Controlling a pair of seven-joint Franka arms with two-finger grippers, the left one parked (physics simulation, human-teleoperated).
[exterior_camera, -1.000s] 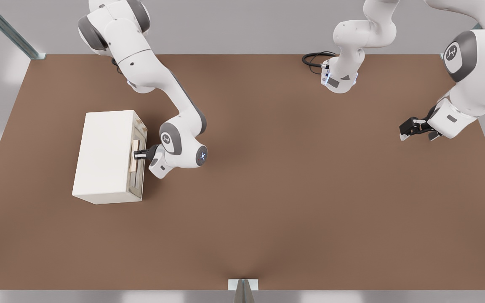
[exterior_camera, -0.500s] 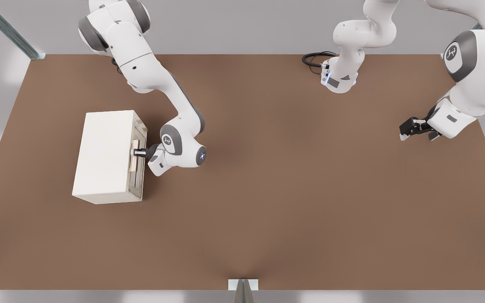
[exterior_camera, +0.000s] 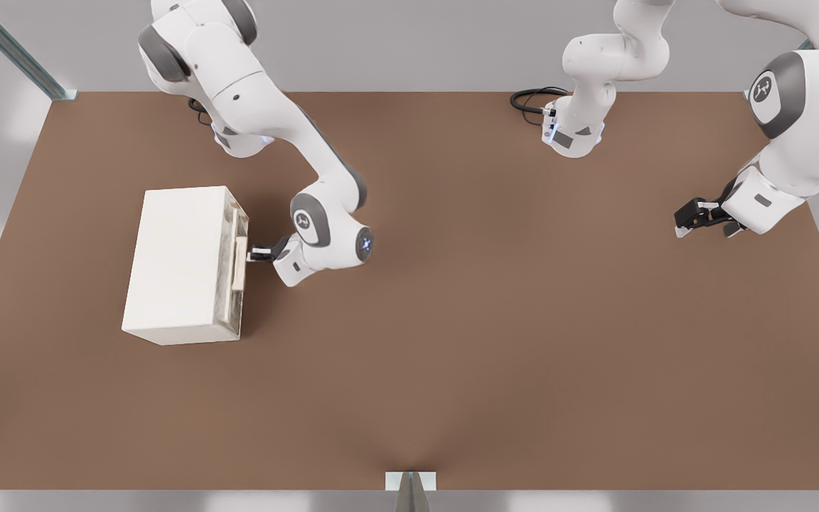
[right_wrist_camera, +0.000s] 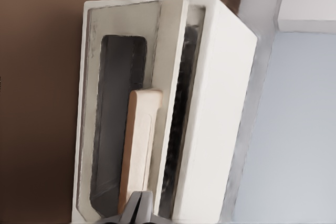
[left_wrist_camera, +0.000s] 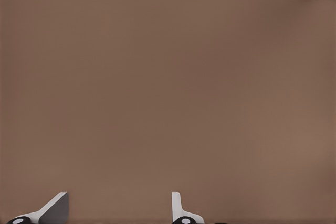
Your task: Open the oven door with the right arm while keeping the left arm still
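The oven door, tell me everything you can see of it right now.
The oven door is a cream-framed panel with a dark window and a pale tan bar handle. It looks like painted metal and glass. It faces the front view's right on a cream box oven that sits on the brown table. In the right wrist view a dark gap shows along one edge, so it stands slightly ajar. The pincer is at the handle.

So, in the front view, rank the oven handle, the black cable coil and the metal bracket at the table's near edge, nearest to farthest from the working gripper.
The gripper sits at the oven door.
1. Handle: right at the fingertips, on the front view's left.
2. Bracket: near edge, middle.
3. Cable coil: far edge, toward the right.
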